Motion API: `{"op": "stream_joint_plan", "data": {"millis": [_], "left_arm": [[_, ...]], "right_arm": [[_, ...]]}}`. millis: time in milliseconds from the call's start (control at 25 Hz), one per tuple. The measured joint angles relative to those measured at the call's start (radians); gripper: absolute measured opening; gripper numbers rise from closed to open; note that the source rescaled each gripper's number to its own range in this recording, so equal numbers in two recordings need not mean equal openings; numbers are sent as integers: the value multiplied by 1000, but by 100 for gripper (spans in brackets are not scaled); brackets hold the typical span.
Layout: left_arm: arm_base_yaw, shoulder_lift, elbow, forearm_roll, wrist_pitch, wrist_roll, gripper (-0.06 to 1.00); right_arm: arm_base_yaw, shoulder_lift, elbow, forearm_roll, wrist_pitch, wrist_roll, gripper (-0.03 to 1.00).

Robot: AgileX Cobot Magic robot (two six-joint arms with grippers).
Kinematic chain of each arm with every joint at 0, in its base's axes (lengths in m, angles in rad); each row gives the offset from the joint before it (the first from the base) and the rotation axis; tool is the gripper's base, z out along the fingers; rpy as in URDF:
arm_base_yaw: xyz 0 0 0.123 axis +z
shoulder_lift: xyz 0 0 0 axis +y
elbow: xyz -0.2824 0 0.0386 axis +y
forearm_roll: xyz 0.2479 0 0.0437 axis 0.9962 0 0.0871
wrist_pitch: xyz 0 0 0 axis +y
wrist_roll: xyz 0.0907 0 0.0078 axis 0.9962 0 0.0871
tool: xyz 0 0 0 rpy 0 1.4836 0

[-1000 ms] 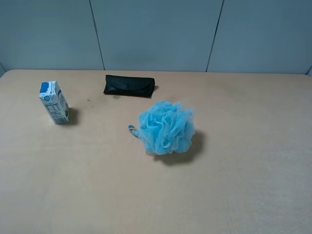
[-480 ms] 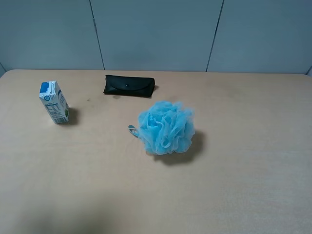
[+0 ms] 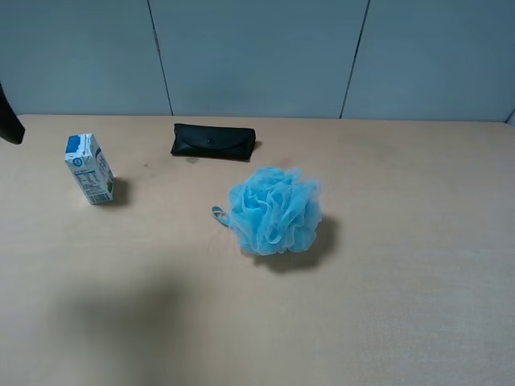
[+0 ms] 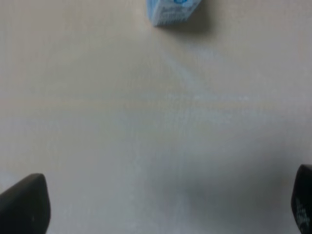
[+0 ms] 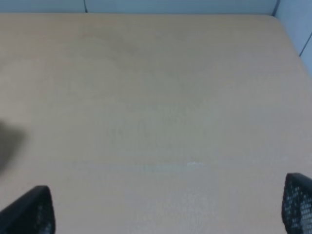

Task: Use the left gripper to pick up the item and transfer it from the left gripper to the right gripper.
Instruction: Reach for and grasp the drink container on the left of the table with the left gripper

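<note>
A pale wooden tabletop [image 3: 418, 265] runs back to a grey panelled wall [image 3: 257, 56]. Only the high view shows me the whole layout. The milk carton [image 3: 88, 169] stands upright near the tabletop's far left. A flat black pouch [image 3: 213, 141] lies further back towards the middle. A fluffy blue bath sponge [image 3: 275, 211] sits near the centre, well apart from the carton. That view shows only a fingertip of my left hand. It is just a black shape [image 3: 10, 122] at the left edge, beyond the carton. A soft shadow [image 3: 121, 322] lies on the near left of the tabletop.

My left wrist view shows my left hand [image 4: 163, 207] released. Its two black fingertips [image 4: 24, 207] sit at opposite corners of the picture, spread wide, with bare tabletop between them. They hold nothing and touch nothing. The carton is well ahead of that hand, cut off by the picture's edge so that only part of it shows.

My right wrist view shows no task thing at all, only bare tabletop up to the wall. My right hand [image 5: 163, 209] is spread just as wide, its textured fingertips [image 5: 298, 207] far apart, and it holds nothing.

In the high view the carton is a small white box with a blue gabled top. It has fine printed text down its sides and a green mark low near the base. It is clearly smaller than the sponge.
</note>
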Motion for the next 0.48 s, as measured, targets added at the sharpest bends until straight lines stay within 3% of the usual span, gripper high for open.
{"op": "stream_joint_plan", "data": {"millis": [480], "left_arm": [[0,303,-150,1,-40,-51,100]], "right_arm": [[0,0,0,0,0,0,100]]}}
